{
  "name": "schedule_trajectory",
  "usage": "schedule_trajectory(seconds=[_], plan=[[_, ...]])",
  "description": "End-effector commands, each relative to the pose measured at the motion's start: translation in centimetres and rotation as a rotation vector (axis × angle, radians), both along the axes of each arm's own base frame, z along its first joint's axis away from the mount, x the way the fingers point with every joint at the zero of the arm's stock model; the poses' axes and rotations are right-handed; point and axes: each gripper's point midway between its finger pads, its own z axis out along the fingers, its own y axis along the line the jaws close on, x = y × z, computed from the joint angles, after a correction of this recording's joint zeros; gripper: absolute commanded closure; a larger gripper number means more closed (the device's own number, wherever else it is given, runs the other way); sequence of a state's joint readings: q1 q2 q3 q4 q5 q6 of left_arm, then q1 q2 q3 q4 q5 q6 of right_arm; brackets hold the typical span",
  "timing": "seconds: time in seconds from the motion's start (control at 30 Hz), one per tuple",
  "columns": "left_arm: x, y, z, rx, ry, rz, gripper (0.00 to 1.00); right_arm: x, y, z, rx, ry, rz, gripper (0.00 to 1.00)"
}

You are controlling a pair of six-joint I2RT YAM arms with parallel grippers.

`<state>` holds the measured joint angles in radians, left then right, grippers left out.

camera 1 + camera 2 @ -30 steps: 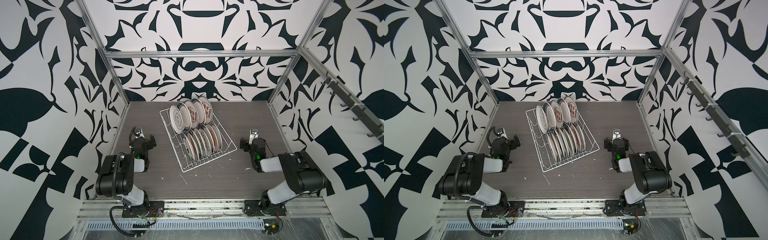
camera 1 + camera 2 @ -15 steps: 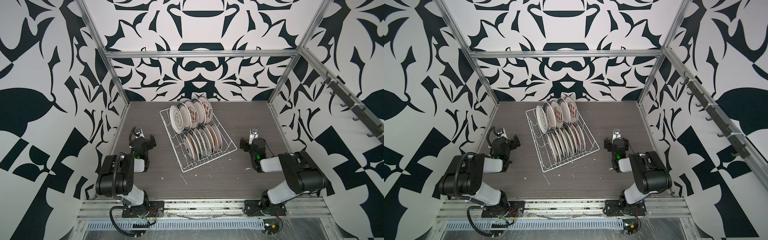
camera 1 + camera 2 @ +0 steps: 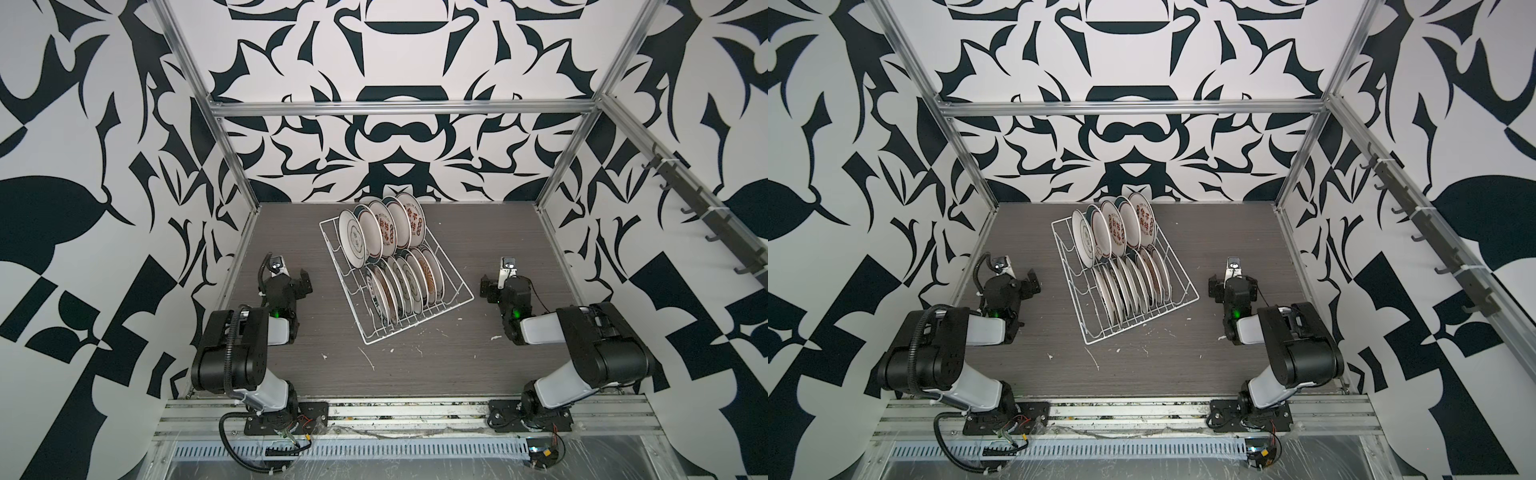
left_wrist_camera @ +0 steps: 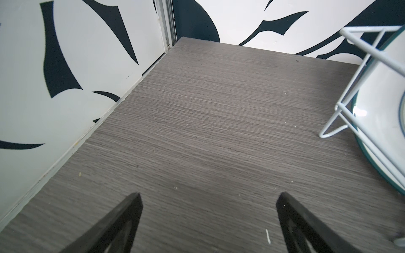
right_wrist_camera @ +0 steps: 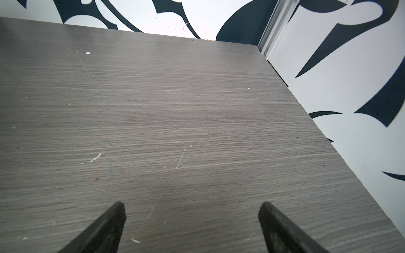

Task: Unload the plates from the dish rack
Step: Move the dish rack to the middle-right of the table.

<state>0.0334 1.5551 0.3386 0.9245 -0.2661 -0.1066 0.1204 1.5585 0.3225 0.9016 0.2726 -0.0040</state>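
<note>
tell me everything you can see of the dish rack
White wire rack, rectangular, with raised sides and rows of upright slot wires; it looks like coated metal. It sits flat on the grey table, mid-table, turned askew to its edges. Two rows of plates stand on edge in it, filling most of it; the slots along its side nearer the left arm are bare. Only table and plates touch it.

Table (image 3: 478, 232): surfaced in matt grey wood-grain laminate, finely lined. Dish rack (image 3: 419, 320): formed of smooth white-coated wire. Plates (image 4: 381, 131): finished in glossy glaze, light being reflected off one. Frame rails (image 3: 399, 109): made of satin aluminium. Walls (image 3: 104, 124): covered in matt printed panels
</note>
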Motion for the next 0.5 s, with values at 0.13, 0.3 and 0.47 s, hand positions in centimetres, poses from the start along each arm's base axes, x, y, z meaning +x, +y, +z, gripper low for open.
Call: schedule_trajectory(seconds=[0.13, 0.3, 0.47], plan=[[0.9, 0.7, 2.9, 0.005, -0.039, 0.042, 0.01, 0.5, -0.6, 4.5, -0.012, -0.063, -0.042, 0.01], [0.5, 0.5, 4.6, 0.006, -0.047, 0.044, 0.01, 0.0, -0.8, 6.4, -0.002, -0.061, -0.057, 0.01], [-0.6, 1.5, 7.3, -0.029, -0.079, 0.125, 0.01, -0.7, -1.4, 8.2, 0.039, -0.055, -0.106, 0.01]])
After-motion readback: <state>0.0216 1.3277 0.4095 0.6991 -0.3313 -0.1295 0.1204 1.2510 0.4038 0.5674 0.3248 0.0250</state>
